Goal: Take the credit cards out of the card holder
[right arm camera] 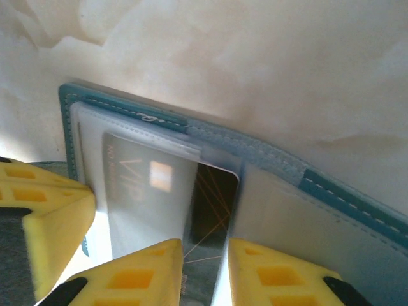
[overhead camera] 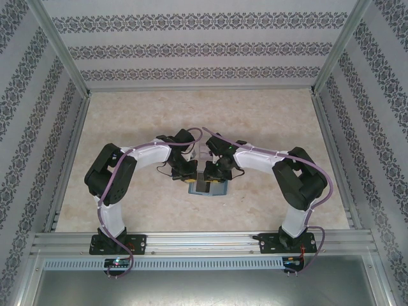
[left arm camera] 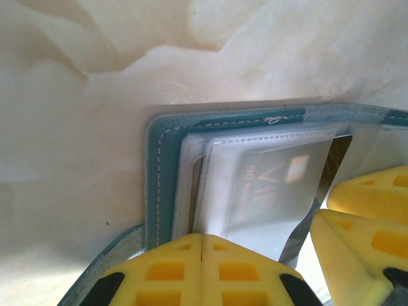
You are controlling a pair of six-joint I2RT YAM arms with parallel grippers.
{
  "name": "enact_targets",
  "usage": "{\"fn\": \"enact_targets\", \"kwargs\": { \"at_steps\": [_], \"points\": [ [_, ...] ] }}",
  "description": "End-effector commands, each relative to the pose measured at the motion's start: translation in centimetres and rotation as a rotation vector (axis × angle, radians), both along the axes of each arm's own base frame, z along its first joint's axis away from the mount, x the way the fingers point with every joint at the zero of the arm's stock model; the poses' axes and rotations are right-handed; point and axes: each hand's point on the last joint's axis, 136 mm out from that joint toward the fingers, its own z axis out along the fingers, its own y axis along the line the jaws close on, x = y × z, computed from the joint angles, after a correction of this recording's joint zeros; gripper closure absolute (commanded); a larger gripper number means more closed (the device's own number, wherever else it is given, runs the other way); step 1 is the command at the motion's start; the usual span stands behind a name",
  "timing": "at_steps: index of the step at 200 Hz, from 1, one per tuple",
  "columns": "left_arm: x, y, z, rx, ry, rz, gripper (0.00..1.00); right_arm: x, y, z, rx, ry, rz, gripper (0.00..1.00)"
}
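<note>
Credit cards (right arm camera: 146,191): tucked in clear sleeves (left arm camera: 255,143) of card holder (right arm camera: 274,156), open on table (right arm camera: 255,57) between my claws. Left claw (left arm camera: 201,245): clamped shut on the holder's sleeve edge. Right claw (right arm camera: 205,245): jaws slightly apart astride dark card (right arm camera: 213,197). Step: extraction. Next, I judge: close, pull.

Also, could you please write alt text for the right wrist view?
An open teal wallet lies on a pale table, a dark card showing beside its clear sleeve. The right arm's yellow fingers stand apart at the card's near edge; a left-arm finger shows at the left.
</note>
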Motion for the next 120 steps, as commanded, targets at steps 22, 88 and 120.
{"fn": "enact_targets", "kwargs": {
  "at_steps": [22, 88, 120],
  "points": [
    [-1.4, 1.5, -2.2, 0.106, 0.055, -0.025, 1.0, -0.2, -0.4, 0.1, 0.03, 0.013, -0.035, 0.72],
    [-1.6, 1.8, -2.4, 0.122, 0.064, -0.033, 1.0, 0.1, 0.6, -0.7, 0.132, 0.018, -0.061, 0.79],
    [-1.6, 1.9, -2.4, 0.124, 0.067, -0.031, 1.0, 0.2, 0.2, -0.5, 0.136, 0.007, -0.068, 0.85]
  ]
}}
